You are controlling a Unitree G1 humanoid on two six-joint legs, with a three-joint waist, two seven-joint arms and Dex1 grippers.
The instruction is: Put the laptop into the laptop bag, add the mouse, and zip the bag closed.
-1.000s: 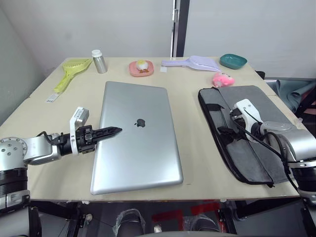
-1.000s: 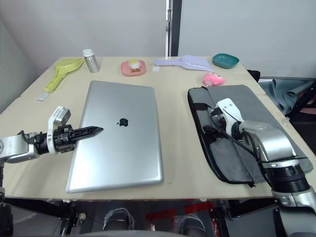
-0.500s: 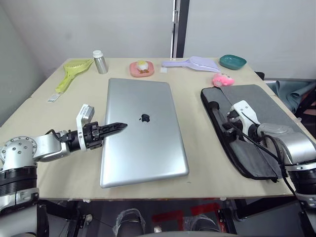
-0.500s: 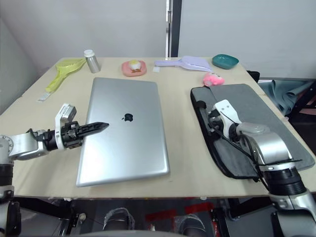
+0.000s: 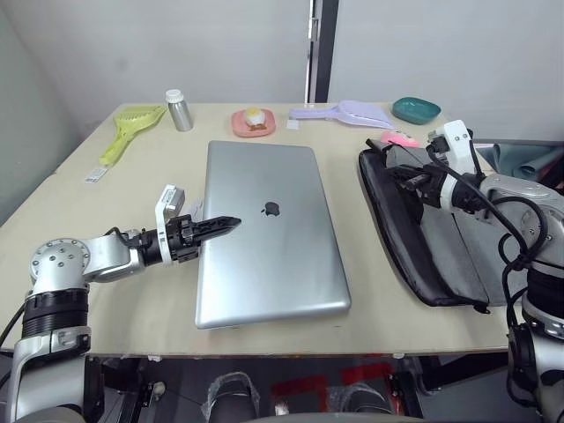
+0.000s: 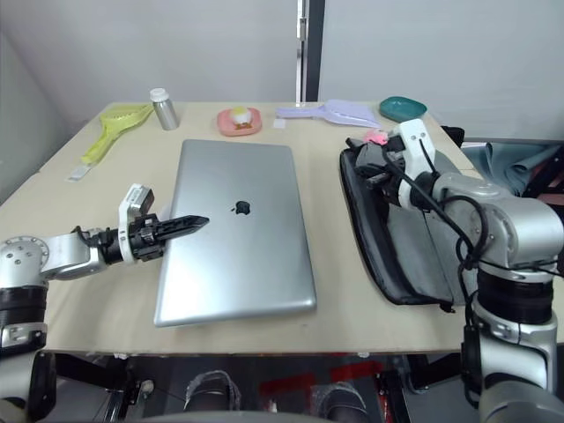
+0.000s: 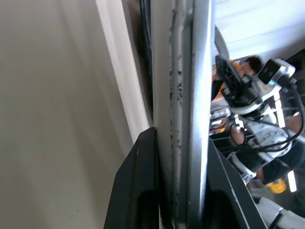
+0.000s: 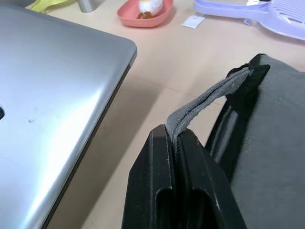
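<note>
Left eye view shows the silver, closed laptop [image 5: 269,233] held up off the bench [image 5: 352,159], long axis running away from the robot, left hand [image 5: 216,226] clamped on its left edge, while right wrist view shows the right hand [image 8: 177,143] pinching the grey laptop bag [image 8: 267,119]'s edge.

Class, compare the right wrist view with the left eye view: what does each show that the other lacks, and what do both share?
Right wrist view alone: the grey bag's edge pinched between the right gripper fingers.

Left eye view alone: the left gripper clamped on the laptop's left edge and the teal dish.

Both: the silver-grey metal laptop, the grey fabric laptop bag, the pink dish.
</note>
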